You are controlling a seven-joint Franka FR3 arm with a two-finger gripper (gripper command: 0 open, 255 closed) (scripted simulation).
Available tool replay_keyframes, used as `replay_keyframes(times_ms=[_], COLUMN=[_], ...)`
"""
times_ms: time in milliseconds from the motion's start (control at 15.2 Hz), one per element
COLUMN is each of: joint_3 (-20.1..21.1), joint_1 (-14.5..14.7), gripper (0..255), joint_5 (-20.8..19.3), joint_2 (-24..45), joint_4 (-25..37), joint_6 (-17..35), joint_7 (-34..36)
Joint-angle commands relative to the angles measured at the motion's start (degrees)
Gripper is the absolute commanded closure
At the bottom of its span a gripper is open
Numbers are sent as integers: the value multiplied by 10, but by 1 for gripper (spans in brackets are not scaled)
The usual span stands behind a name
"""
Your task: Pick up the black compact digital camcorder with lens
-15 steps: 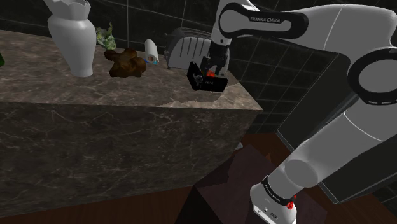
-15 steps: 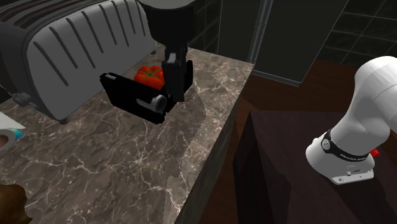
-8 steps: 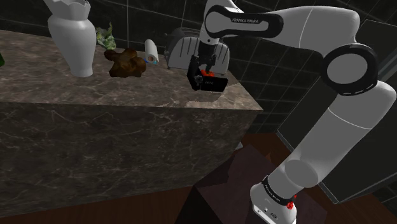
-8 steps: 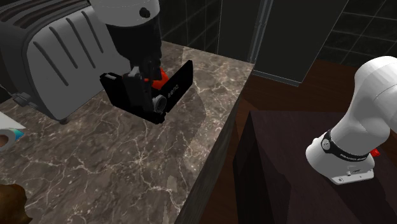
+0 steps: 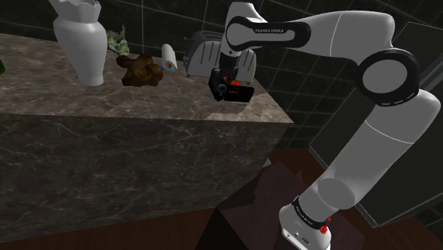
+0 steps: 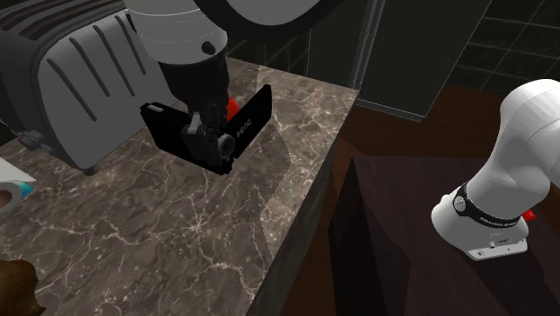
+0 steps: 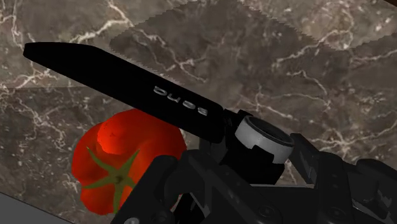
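Black plastic, matte and hard-shelled: the camcorder (image 6: 170,135) was a small boxy thing, with its flat screen panel (image 7: 121,79) swung out on a hinge. It carried pale lettering I couldn't read. A grey-ringed lens (image 7: 264,133) capped one end of the body.

It sat on the brown, white-veined stone counter (image 6: 224,233), toward the shoulder view's right end and near the front edge. The ribbed grey toaster (image 6: 81,72) stood just beyond it. A glossy red tomato (image 7: 118,159) with a green stalk lay just beside it on the far side, partly hidden behind the open panel.

My claw (image 6: 208,139) was down over the camcorder's body, straddling it. Black on black, so I couldn't tell whether it had closed on the shell or stood off it.

- **Handling:** I judged it light and stiff, with smooth sides that might slip under a weak pinch.
- **Where to hold:** Best hold looked to be across the main body's two flat sides, close to its middle. The panel was the wrong place, since its hinge would likely give and swing. The lens ring was too, being round, small and probably fragile.
- **Risk:** The tomato was soft and round and would likely roll if nudged.
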Motion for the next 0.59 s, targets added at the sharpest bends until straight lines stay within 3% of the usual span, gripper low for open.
replay_keyframes(times_ms=[0, 528], joint_3=[0, 0], joint_1=[0, 0], gripper=[255, 255], joint_5=[0, 0], joint_2=[0, -2], joint_4=[-1, 3], joint_6=[1, -5], joint_7=[0, 0])
